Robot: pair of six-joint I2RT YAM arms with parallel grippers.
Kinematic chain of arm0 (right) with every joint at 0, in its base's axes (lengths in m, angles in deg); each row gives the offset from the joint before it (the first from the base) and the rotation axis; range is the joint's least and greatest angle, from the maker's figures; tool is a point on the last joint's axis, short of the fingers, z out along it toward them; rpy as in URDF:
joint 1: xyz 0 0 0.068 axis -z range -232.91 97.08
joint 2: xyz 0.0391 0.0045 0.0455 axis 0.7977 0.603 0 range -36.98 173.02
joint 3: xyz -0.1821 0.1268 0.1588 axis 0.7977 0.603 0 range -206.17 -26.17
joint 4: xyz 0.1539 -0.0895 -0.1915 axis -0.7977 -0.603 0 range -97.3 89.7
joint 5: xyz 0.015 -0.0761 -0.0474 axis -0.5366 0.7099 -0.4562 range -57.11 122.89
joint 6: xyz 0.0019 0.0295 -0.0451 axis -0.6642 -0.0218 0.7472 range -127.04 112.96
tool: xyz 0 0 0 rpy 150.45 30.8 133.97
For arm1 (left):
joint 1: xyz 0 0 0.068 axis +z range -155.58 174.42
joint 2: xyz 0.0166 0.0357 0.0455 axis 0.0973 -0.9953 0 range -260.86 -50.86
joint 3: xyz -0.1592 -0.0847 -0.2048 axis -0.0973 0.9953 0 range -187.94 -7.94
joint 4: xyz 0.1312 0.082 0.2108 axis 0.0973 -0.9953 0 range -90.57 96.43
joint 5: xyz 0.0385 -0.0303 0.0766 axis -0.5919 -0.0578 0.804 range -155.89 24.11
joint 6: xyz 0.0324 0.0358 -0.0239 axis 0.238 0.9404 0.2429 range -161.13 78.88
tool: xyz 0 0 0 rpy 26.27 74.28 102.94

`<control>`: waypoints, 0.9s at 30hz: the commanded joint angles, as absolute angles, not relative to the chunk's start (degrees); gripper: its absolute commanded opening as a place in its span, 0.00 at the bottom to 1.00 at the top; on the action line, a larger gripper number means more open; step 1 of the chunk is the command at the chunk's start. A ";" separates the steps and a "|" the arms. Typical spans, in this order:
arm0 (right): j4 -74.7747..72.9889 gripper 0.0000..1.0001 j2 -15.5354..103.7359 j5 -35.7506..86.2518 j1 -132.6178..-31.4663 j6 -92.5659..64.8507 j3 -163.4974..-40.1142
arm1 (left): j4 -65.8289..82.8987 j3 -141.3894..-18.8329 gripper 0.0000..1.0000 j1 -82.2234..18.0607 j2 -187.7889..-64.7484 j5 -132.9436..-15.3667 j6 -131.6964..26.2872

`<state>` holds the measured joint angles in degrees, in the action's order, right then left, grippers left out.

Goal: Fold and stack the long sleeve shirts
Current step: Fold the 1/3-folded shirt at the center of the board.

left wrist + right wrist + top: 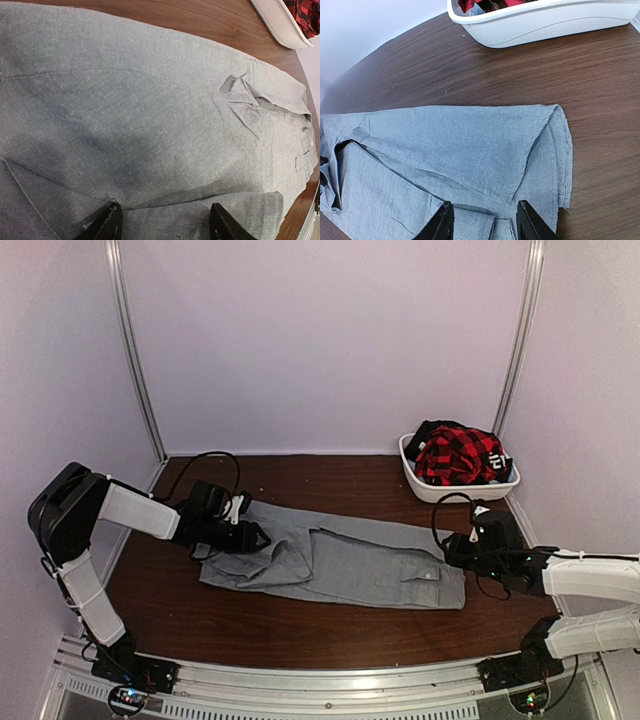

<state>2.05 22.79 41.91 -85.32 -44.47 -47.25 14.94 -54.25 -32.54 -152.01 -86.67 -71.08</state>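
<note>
A light-grey long sleeve shirt [335,560] lies flat across the brown table, folded lengthwise into a long strip. My left gripper [258,537] is open over the shirt's left end; in the left wrist view its fingertips [111,220] straddle a fold edge of the cloth [150,115]. My right gripper [452,551] is open at the shirt's right end; in the right wrist view its fingertips [527,217] stand over the folded grey cloth [460,145] near its hem. Neither holds anything.
A white basket [430,485] at the back right holds a red-and-black plaid garment [455,455] and dark clothes; it also shows in the right wrist view [545,22] and left wrist view [280,22]. White walls enclose the table [300,630].
</note>
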 commanded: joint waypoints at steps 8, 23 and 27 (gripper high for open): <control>-4.18 0.42 42.82 44.57 -85.35 -42.34 -64.19 | 15.14 -54.39 0.61 -32.65 -150.91 -86.84 -70.69; -13.22 0.40 59.52 41.41 -82.56 -34.80 -72.94 | 10.83 -54.68 0.61 -32.65 -149.34 -83.25 -67.85; -15.77 0.39 59.69 42.83 -81.21 -34.93 -72.68 | 11.60 -53.74 0.62 -32.65 -147.31 -84.86 -67.88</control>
<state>-10.30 58.83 40.88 -82.72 -35.71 -72.28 11.80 -54.22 -32.59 -150.39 -84.75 -69.09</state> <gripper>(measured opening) 0.388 0.614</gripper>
